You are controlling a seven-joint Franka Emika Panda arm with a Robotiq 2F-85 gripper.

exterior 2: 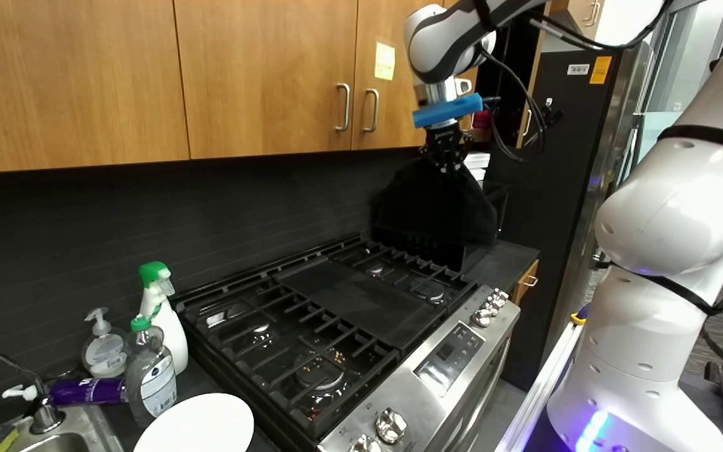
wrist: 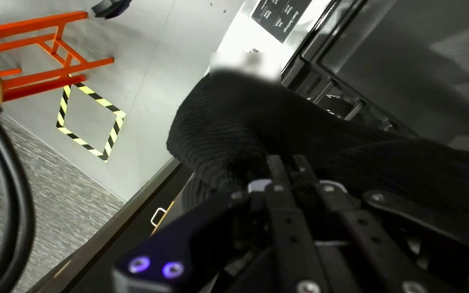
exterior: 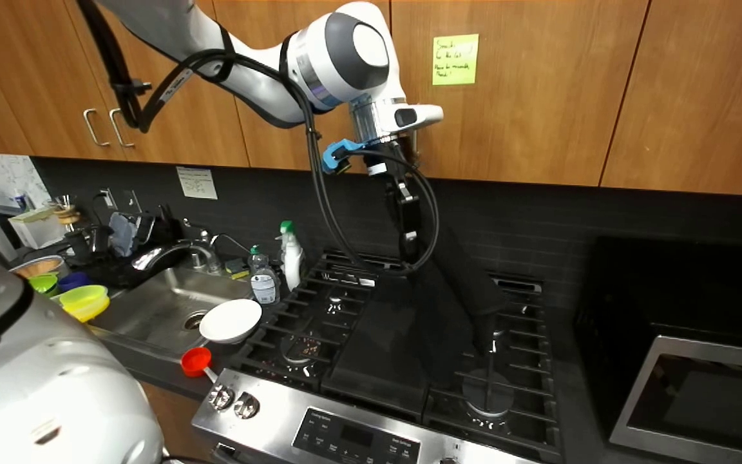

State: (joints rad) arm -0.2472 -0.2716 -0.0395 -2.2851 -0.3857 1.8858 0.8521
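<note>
Holding step, seemingly: your gripper (exterior 2: 446, 166) clamps black cloth (exterior 2: 432, 202), draping toward six o'clock. Next likely needs snag-free clearance.

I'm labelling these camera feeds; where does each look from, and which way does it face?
In an exterior view: by the sink, looking across the stove toward the refrigerator; arm, gripper and base show.
In an exterior view: raised in front of the stove, facing the cabinets; arm and gripper show.
Wrist view: mounted by the gripper, looking down along it over black cloth to the floor; gripper and cables show.
Both exterior views share the stove, sink, cabinets, yellow note and white dish.
</note>
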